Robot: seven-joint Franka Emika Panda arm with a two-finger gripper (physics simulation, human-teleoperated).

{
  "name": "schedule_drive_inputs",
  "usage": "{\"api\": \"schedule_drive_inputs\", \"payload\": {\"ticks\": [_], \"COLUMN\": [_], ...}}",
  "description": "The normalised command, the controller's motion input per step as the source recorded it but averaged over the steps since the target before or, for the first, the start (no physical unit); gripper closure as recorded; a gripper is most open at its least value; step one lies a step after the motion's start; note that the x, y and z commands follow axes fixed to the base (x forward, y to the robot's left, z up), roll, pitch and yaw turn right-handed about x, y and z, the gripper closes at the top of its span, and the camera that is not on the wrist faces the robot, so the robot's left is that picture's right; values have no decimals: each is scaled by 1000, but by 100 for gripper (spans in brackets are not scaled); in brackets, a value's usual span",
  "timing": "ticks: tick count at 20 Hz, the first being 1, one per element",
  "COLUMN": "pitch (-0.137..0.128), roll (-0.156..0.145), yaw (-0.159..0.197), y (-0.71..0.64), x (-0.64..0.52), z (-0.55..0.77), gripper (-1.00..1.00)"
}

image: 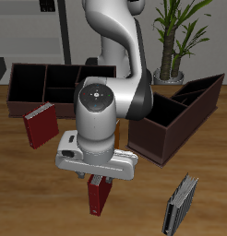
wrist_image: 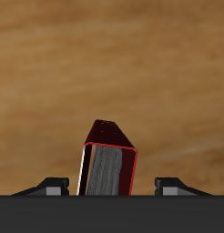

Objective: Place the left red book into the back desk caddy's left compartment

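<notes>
The left red book (image: 100,194) stands upright on the wooden table near its front edge. The wrist view shows it end-on (wrist_image: 109,162), with its pale grey page edges facing the camera. My gripper (image: 100,178) hangs directly over it and is open. Its two fingertips (wrist_image: 56,187) sit wide apart on either side of the book (wrist_image: 111,187) without touching it. The back desk caddy (image: 49,81) is a long low dark-brown box far back on the table. One big end section (image: 28,81) shows. The arm hides its other end, so I cannot tell which section is the left compartment.
A darker maroon book (image: 40,124) stands in front of the back caddy. A slant-topped dark-brown caddy (image: 183,115) lies beside the arm. A grey and black book (image: 180,206) stands near the front edge. A potted plant (image: 180,37) is behind the table.
</notes>
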Motion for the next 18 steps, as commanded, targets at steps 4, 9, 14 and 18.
{"api": "schedule_drive_inputs", "payload": {"ticks": [4,9,14,18], "pitch": [17,-6,-32,-51], "roll": [10,5,8,-7], "yaw": [-3,-17,4,7], "y": [-17,-34,46,-58], "x": [-4,24,-153,-228], "z": [-89,21,303,549], "gripper": [100,100,100,100]}}
